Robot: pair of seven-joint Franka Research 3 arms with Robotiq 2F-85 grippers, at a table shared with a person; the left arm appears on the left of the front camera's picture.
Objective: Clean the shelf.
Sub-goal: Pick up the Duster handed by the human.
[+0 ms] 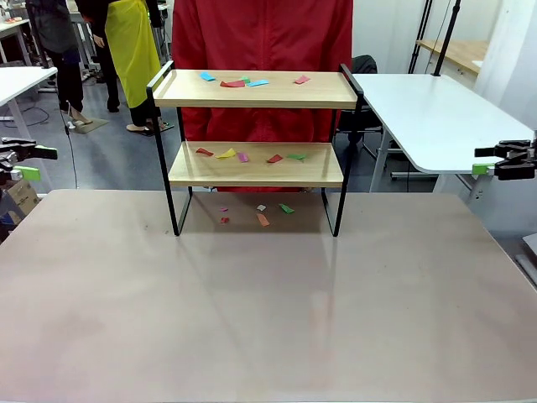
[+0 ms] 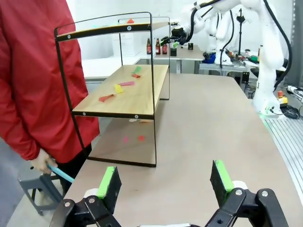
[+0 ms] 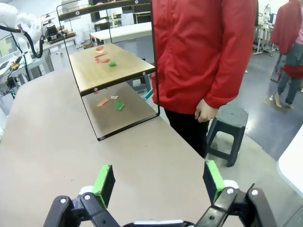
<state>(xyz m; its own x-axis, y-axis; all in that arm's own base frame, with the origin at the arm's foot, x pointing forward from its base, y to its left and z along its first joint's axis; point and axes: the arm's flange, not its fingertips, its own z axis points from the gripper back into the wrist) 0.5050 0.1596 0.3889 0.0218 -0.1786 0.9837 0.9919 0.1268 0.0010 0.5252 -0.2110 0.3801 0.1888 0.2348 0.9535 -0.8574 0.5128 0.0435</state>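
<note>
The shelf (image 1: 256, 165) stands at the far middle of the table, two light wooden boards in a thin black frame. Coloured paper scraps lie on its top board (image 1: 252, 82), on its lower board (image 1: 252, 156) and on the table beneath it (image 1: 263, 219). My left gripper (image 1: 25, 163) hangs open off the table's left edge. My right gripper (image 1: 491, 159) hangs open off the right edge. In the left wrist view the open left gripper (image 2: 164, 184) faces the shelf (image 2: 128, 97) from its side. The right wrist view shows the right gripper (image 3: 158, 181) open, the shelf (image 3: 111, 68) far ahead.
A person in a red jacket (image 1: 262, 50) stands right behind the shelf, one hand holding a light blue handle (image 2: 60, 173) low beside a grey stool. A dark stool (image 3: 227, 125) stands past the table's edge. White tables (image 1: 436, 113) flank the area. The near table surface (image 1: 252, 311) is bare.
</note>
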